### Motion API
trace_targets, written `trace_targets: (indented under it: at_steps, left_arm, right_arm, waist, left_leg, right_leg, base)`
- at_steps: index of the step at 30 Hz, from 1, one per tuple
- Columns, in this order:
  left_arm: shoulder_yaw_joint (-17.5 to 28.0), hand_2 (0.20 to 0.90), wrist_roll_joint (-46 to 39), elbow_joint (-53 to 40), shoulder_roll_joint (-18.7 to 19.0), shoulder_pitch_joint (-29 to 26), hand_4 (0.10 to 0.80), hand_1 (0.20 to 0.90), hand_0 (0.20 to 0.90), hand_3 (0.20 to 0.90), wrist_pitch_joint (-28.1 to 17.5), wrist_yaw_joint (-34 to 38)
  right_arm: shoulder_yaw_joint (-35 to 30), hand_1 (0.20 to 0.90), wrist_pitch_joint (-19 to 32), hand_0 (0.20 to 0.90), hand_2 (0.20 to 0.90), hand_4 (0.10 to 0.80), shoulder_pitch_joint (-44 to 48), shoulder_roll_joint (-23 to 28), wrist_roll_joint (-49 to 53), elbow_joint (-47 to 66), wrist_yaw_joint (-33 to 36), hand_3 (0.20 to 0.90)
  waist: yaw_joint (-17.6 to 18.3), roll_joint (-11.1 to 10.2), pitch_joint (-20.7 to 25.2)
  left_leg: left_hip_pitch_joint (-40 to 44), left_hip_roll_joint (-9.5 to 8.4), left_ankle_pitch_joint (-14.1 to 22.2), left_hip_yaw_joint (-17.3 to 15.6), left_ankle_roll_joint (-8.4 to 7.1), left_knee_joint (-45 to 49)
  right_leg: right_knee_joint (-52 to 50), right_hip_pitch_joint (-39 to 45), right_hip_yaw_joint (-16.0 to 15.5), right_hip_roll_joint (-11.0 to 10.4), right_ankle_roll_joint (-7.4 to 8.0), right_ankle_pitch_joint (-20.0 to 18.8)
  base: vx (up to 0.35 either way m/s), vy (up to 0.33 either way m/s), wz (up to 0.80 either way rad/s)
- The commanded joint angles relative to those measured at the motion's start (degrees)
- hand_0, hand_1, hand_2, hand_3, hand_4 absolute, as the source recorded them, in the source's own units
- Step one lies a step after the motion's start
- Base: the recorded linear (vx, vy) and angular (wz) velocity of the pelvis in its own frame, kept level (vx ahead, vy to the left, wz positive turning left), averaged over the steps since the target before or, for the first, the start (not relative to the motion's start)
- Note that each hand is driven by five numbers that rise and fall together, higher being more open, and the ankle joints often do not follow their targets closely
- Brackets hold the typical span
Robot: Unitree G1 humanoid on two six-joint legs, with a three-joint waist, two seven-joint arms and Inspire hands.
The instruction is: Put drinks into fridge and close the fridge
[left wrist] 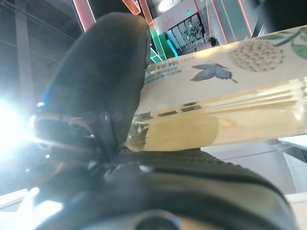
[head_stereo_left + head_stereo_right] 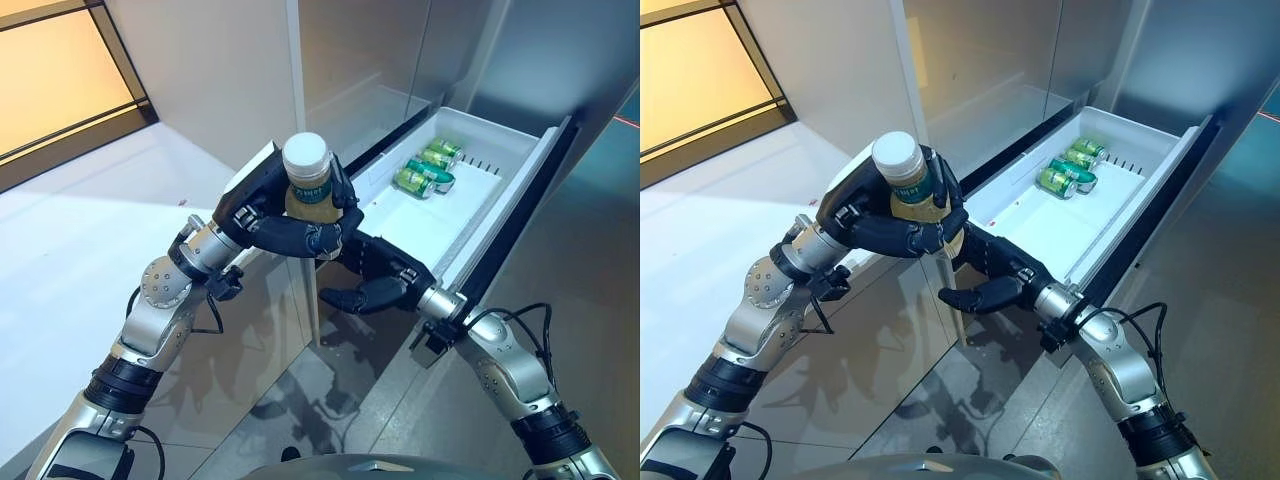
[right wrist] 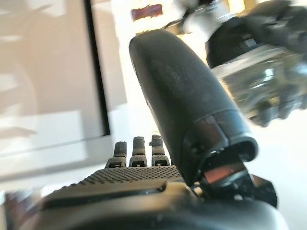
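My left hand (image 2: 262, 212) is shut on a bottle (image 2: 307, 180) with a white cap and pale yellow drink, held upright in front of the near corner of the open fridge drawer (image 2: 440, 225). The left wrist view shows the bottle's label (image 1: 216, 105) pressed against the thumb (image 1: 96, 91). My right hand (image 2: 378, 275) is open and empty just below and right of the bottle, by the drawer's front corner. The right wrist view shows its thumb (image 3: 182, 105) and, past it, the bottle's base (image 3: 254, 76) in the left hand.
Green cans (image 2: 428, 168) lie together at the far end of the white drawer; most of its floor is bare. The drawer's dark front panel (image 2: 520, 215) stands out on the right. The grey fridge front (image 2: 240, 70) rises behind.
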State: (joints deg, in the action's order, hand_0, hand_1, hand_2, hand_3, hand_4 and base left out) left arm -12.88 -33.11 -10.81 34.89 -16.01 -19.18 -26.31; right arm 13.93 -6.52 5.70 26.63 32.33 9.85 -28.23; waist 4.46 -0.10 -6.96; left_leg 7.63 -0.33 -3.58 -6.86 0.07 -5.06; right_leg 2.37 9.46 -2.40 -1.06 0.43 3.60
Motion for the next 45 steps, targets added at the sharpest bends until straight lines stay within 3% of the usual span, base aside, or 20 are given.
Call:
trace_targets:
  at_steps: [1, 11, 16, 23, 28, 37, 42, 45]
  left_arm:
    - [1.26, 0.300, -3.87, -6.26, -1.79, -7.30, 0.100, 0.300, 0.300, 0.200, -5.05, 1.03]
    - [-1.75, 0.300, -3.62, -3.79, -2.43, -8.56, 0.100, 0.300, 0.300, 0.200, -1.94, 2.10]
    - [-3.00, 0.300, -2.88, -1.75, -3.17, -8.83, 0.100, 0.300, 0.300, 0.200, -0.53, 2.95]
    - [-3.81, 0.300, -4.43, 0.49, -4.86, -7.51, 0.100, 0.300, 0.300, 0.200, 2.71, 1.84]
    - [-3.92, 0.300, -4.25, -0.03, -6.47, -6.06, 0.100, 0.300, 0.300, 0.200, 3.52, 0.40]
    - [-6.19, 0.300, -5.13, 0.25, -6.98, -5.30, 0.100, 0.300, 0.300, 0.200, 3.93, -0.43]
    - [-7.44, 0.300, -5.19, 0.43, -6.72, -5.26, 0.100, 0.300, 0.300, 0.200, 3.39, -0.10]
    - [-7.88, 0.300, -5.81, 0.59, -5.87, -5.73, 0.100, 0.300, 0.300, 0.200, 2.65, 1.02]
  right_arm:
    - [-2.53, 0.900, 2.40, 0.900, 0.900, 0.800, 6.05, -0.86, 5.91, 7.68, -3.32, 0.900]
    - [-0.14, 0.900, 1.96, 0.900, 0.900, 0.800, 9.03, 0.74, 7.58, 9.76, -6.44, 0.900]
    - [0.81, 0.900, 4.64, 0.900, 0.900, 0.800, 10.85, 1.13, 7.21, 10.54, -6.76, 0.900]
    - [-0.72, 0.900, 8.08, 0.900, 0.900, 0.800, 12.54, 0.96, 5.08, 11.61, -1.15, 0.900]
    - [-1.78, 0.900, 3.18, 0.900, 0.900, 0.800, 12.07, -0.54, 9.91, 10.78, 2.64, 0.900]
    - [1.19, 0.900, -5.35, 0.900, 0.900, 0.800, 9.46, -2.33, 19.48, 8.77, 3.57, 0.900]
    - [3.14, 0.900, -4.88, 0.900, 0.900, 0.800, 9.16, -1.50, 15.18, 7.99, 0.85, 0.900]
    - [4.79, 0.900, -8.75, 0.900, 0.900, 0.800, 9.71, 1.51, 7.63, 8.23, -3.66, 0.900]
  waist:
    - [-0.37, 0.33, 4.23]
    - [-0.36, -0.06, 4.50]
    - [-0.28, -0.12, 4.54]
    - [-0.04, 0.11, 4.77]
    - [-0.01, 0.19, 4.84]
    - [0.06, 0.11, 4.76]
    - [0.11, 0.16, 4.77]
    - [0.20, -0.02, 4.93]
  left_leg:
    - [1.19, -2.75, 8.44, 2.16, 2.28, 2.89]
    - [0.90, -2.73, 8.14, 2.22, 2.13, 2.76]
    - [0.68, -2.70, 8.02, 2.02, 2.07, 2.71]
    - [0.56, -2.66, 8.12, 1.78, 2.13, 2.76]
    - [0.58, -2.61, 8.14, 1.69, 2.21, 2.70]
    - [0.65, -2.66, 7.98, 2.07, 2.22, 2.62]
    - [0.48, -2.70, 7.77, 2.25, 2.24, 2.53]
    - [0.50, -2.76, 7.60, 2.45, 2.16, 2.28]
  right_leg:
    - [-5.67, -4.23, -2.18, 1.63, 2.94, 2.11]
    - [-4.96, -4.19, -2.31, 1.78, 2.75, 1.58]
    - [-4.63, -4.36, -2.22, 1.82, 2.77, 1.23]
    - [-4.41, -4.54, -1.90, 1.89, 2.83, 0.89]
    - [-4.41, -4.61, -1.94, 1.92, 2.82, 0.80]
    - [-4.27, -4.55, -2.09, 1.81, 2.91, 0.60]
    - [-4.05, -4.65, -2.00, 1.78, 2.90, 0.39]
    - [-3.82, -4.66, -1.77, 1.76, 2.98, 0.21]
  base:
    - [-0.015, -0.016, 0.03]
    - [-0.005, -0.008, 0.02]
    - [0.000, 0.000, 0.00]
    - [0.000, 0.000, 0.00]
    - [0.000, 0.000, 0.00]
    - [0.000, 0.000, 0.00]
    - [-0.001, 0.001, 0.01]
    - [0.001, 0.003, 0.02]
